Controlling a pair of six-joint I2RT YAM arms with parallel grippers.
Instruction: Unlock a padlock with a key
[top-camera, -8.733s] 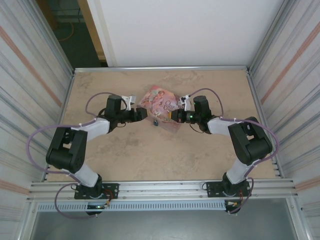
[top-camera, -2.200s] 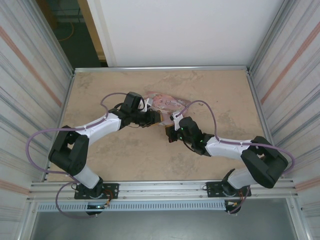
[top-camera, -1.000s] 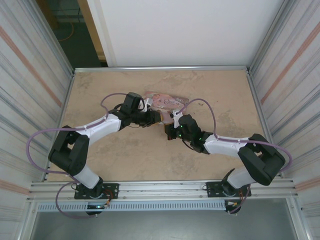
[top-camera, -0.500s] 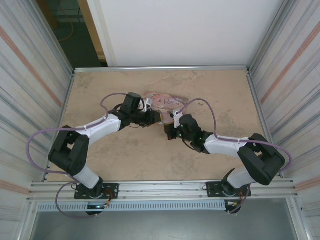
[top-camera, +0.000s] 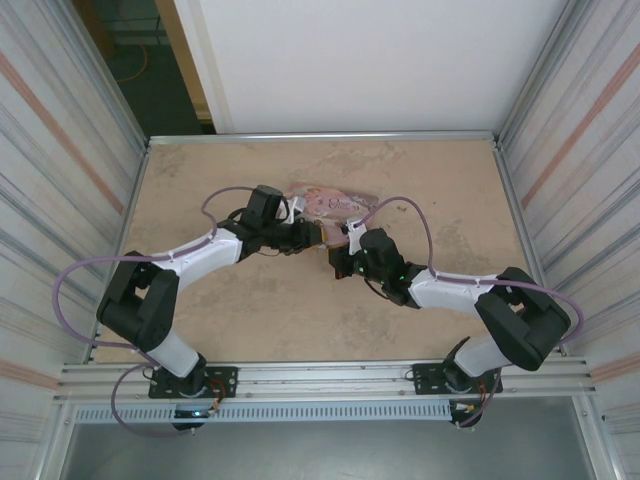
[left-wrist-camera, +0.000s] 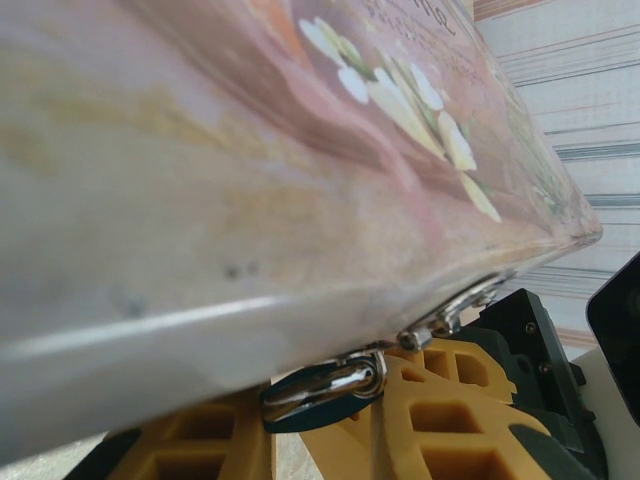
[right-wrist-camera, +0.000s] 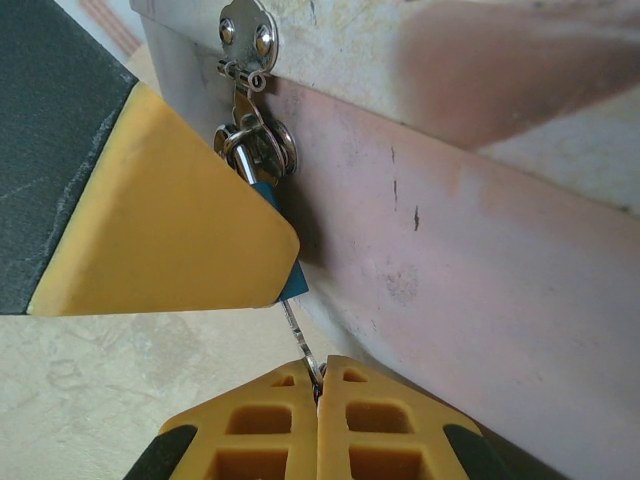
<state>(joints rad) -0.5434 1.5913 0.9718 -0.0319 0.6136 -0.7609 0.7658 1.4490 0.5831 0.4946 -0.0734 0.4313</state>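
we see the l gripper (left-wrist-camera: 330, 392) clamped on the padlock (left-wrist-camera: 318, 388), one yellow finger each side of its teal body, right under the pink tin (left-wrist-camera: 250, 170). the padlock hangs by its silver shackle (right-wrist-camera: 255, 140) from the hasp (right-wrist-camera: 247, 35) on the tin's side wall, w/ its body close against that wall. from the r wrist cam one l finger (right-wrist-camera: 170, 220) covers most of the body, and only teal slivers show at its edge. the r gripper (right-wrist-camera: 321, 372) is pinched tight on the key (right-wrist-camera: 298, 328). its thin silver shank runs from the fingertips up to the padlock's bottom end. we can't tell how far it's in. in the top view both grippers meet nearly tip to tip at the tin's near edge. that's abt mid table (top-camera: 250, 310), a bit toward the far side. the arms reach in from l and r.
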